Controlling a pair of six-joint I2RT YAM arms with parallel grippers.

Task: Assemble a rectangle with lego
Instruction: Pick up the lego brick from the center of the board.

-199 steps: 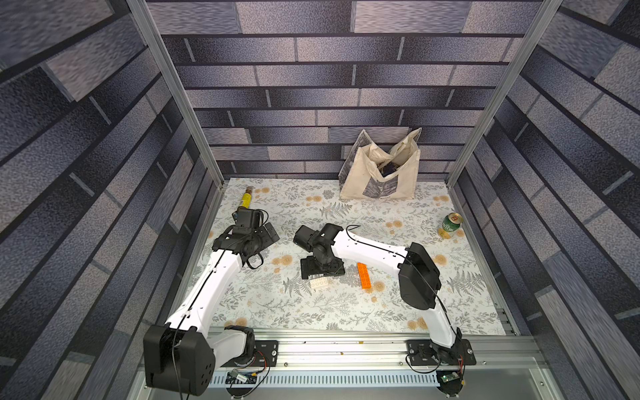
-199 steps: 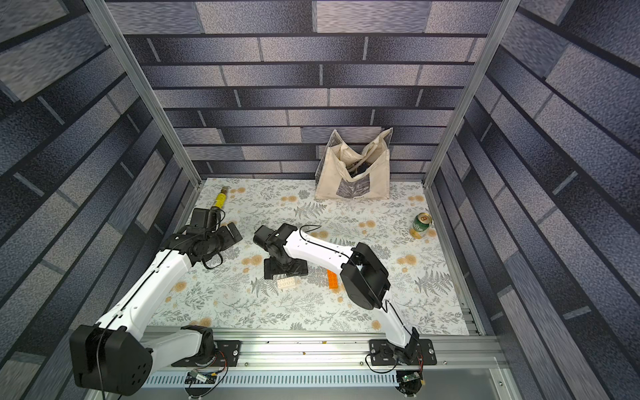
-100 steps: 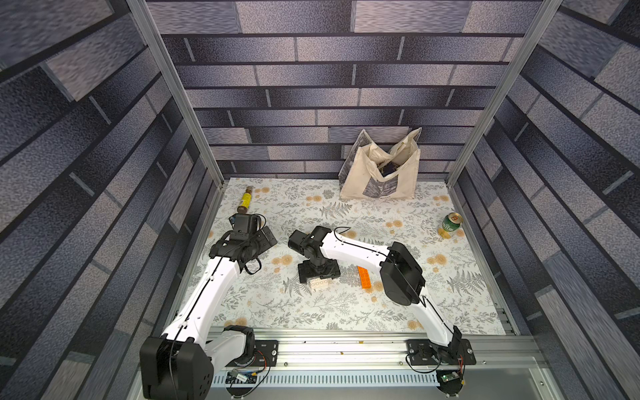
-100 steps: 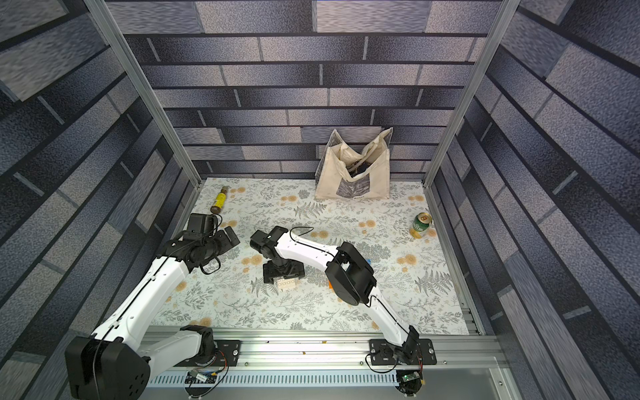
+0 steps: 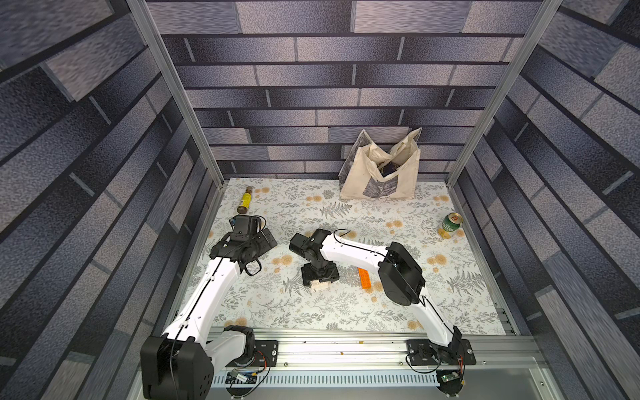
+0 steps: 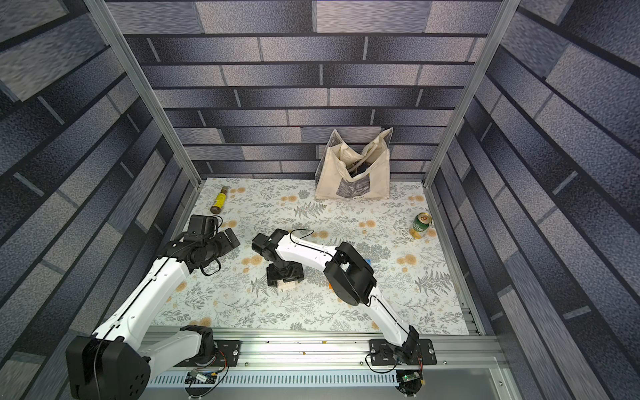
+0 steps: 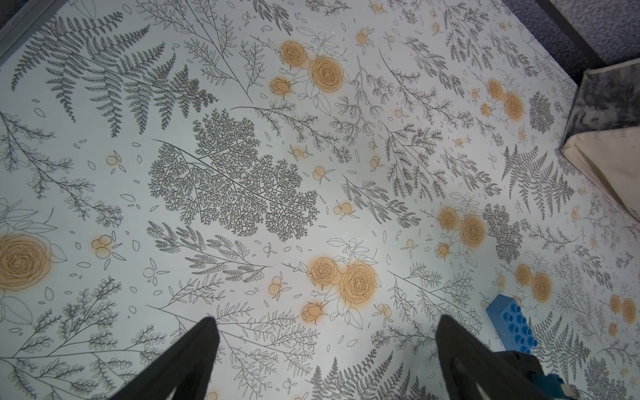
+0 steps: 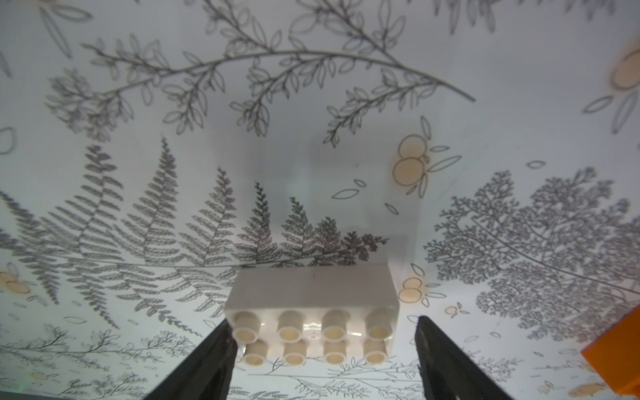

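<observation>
quick status from me: my right gripper (image 8: 322,329) is down at the floral mat (image 5: 277,311), straddling the white brick (image 8: 311,298). That brick sits flat with its studs up, roughly mid-table in both top views. The jaws are apart and not clamped. One finger (image 8: 207,367) looks to be right against one short end of the brick, and the other has a sliver of mat showing between it and the far end.

An orange brick (image 5: 363,277) lies near the white one on my right side, not touching it. A blue brick (image 7: 512,325) lies flat with its studs up further out, and in a top view only a bit of it peeks past my right elbow. The three bricks I can see lie separate, none stacked.

My left gripper (image 7: 325,318) hangs above the mat off to my left, fingers spread wide with just the flower print between them.

Also around: a tote bag (image 5: 381,173) standing at the back wall, a green can (image 5: 450,225) by the right edge, and a yellow bottle (image 5: 246,204) lying at the back left
</observation>
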